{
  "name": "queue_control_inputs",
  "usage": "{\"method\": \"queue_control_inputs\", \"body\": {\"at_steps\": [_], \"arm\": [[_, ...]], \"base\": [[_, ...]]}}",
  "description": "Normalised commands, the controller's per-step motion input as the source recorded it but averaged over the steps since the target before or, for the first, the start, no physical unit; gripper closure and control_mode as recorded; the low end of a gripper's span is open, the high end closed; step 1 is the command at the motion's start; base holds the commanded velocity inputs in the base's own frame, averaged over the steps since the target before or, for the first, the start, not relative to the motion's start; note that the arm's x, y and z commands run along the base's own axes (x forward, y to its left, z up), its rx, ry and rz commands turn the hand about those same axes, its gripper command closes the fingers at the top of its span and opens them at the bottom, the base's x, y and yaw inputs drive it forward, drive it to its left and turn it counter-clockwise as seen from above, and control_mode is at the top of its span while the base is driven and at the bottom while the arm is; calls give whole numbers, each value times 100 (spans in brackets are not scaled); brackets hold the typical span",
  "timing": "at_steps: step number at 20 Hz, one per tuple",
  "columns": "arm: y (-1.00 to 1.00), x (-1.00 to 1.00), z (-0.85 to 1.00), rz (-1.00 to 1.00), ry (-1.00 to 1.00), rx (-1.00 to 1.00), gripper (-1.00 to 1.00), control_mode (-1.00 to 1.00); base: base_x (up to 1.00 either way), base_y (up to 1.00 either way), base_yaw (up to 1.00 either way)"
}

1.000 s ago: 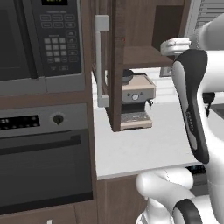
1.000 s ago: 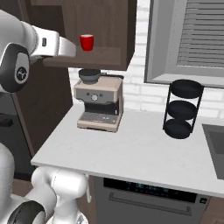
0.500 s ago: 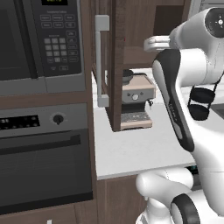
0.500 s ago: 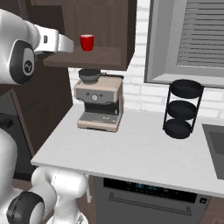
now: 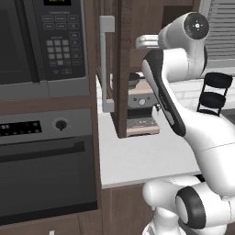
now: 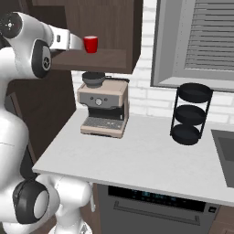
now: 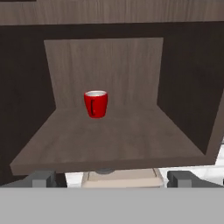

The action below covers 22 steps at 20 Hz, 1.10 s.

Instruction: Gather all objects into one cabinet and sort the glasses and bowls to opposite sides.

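Landmark: the cabinet shelf [image 7: 109, 142], a dark brown board inside the open wall cabinet [image 6: 114, 27]; everything below is placed against it.
Red cup: one small red cup [image 7: 96, 103] stands upright on the shelf, toward the back wall and a little left of the shelf's middle in the hand view. In the right base view the same cup [image 6: 91, 44] sits on the shelf top toward its back, above the coffee machine.
Gripper: the gripper [image 7: 111, 178] sits in front of the shelf's front edge, above board level, with its two finger tips [image 7: 41, 178] spread wide apart and nothing between them.
Cup relative to gripper: the cup is ahead of the gripper, deeper over the shelf and no higher than the tips, slightly left of the midline between them; cup and tips are well apart, no contact.
Arm: in the right base view the white forearm reaches toward the shelf from the left, its end just beside the cup; whether it touches cannot be told there.
Cabinet door: in the left base view the door [image 5: 123, 69] stands open edge-on, its grey bar handle [image 5: 106, 64] facing left.
Below the shelf: a beige coffee machine [image 6: 103, 107] on the white counter [image 6: 137, 160], directly under the shelf.
Right of the shelf: a black three-tier rack [image 6: 189, 114] on the counter, well apart from the shelf, under the window.
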Motion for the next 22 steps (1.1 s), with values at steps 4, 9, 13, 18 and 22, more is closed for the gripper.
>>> {"method": "queue_control_inputs", "body": {"at_steps": [4, 9, 13, 18, 22], "arm": [[17, 24, 0, -3, 3, 8, -100, -100], [0, 14, 0, -4, 10, 13, -100, -100], [0, 21, -1, 0, 16, 9, -100, -100], [1, 38, -3, 0, 13, 4, -100, -100], [0, 36, -13, 0, 7, 0, -100, -100]], "base": [[0, 0, 0], [0, 0, 0], [0, 0, 0], [0, 0, 0], [0, 0, 0]]}}
